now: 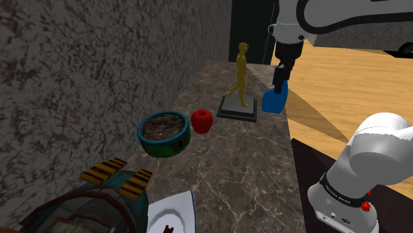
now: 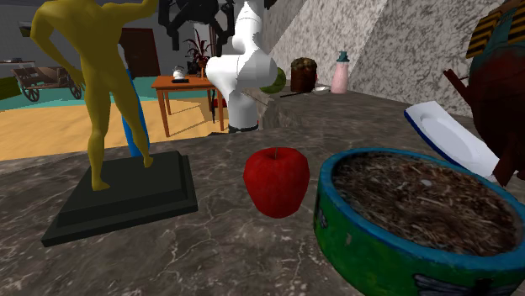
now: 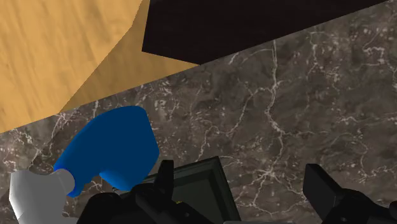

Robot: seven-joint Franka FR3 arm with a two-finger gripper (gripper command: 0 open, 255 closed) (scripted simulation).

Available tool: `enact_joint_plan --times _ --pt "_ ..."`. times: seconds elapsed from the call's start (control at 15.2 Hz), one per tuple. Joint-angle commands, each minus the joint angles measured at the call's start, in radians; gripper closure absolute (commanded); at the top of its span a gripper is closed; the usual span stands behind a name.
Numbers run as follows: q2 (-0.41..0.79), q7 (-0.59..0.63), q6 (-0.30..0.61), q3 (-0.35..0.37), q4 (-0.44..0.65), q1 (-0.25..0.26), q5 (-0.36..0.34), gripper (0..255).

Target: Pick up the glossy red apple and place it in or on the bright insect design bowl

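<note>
Shoulder cam high behind arm (image 1: 378,153); 2nd ext low by bowl (image 2: 357,244), facing arm.

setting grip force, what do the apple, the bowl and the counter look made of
Apple: red skin with a faint sheen, material unclear. Bowl: thick green wall and blue rim, perhaps painted ceramic, holding brown fibrous fill. Counter: dark brown with pale veins, seemingly polished marble.

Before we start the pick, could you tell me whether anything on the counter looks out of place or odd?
Nothing looks spilled or broken. Two things stand out: the bowl is full of brown, soil-like matter, and the blue container sits right at the edge of the counter, under the gripper, apart from the apple.
</note>
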Motion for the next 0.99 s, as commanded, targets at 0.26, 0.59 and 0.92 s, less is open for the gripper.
enact_joint_plan --times 0.26,0.59,0.92 --pt "0.072 0.085 0.124 0.041 -0.009 0.018 0.063 0" --pt "0.184 0.183 0.279 0.094 0.008 0.037 0.125 0" --pt "0.314 0.276 0.427 0.146 0.057 0.048 0.166 0"
